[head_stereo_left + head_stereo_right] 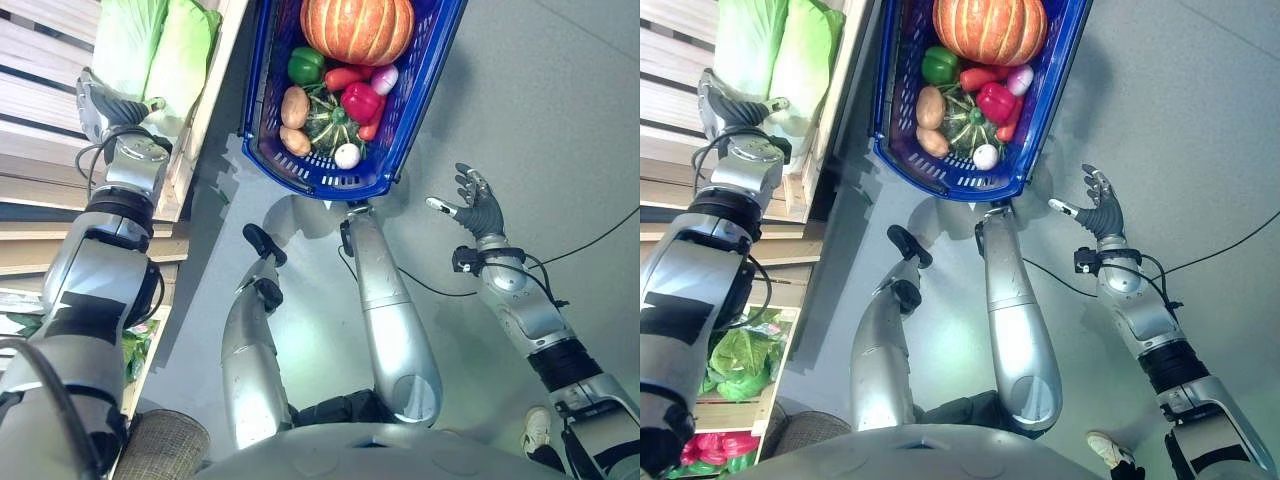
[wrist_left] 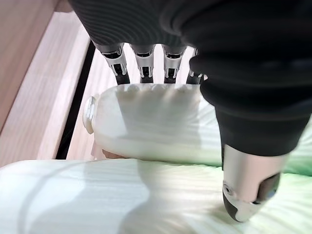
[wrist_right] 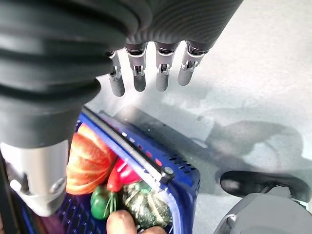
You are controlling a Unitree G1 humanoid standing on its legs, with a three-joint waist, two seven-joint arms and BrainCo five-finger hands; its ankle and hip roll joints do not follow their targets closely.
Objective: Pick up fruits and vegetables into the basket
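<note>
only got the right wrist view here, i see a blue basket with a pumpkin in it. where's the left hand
Observer: The left hand is over at the wooden shelf, on the pale green cabbages.
Operator: has it grabbed one yet
Observer: Its fingers are spread open over the white stem end of one cabbage, the thumb resting on the cabbage beside it.
Operator: and what else is in the basket
Observer: In the basket, below the pumpkin, lie a green pepper, a red pepper, two potatoes and a dark green squash.
</note>
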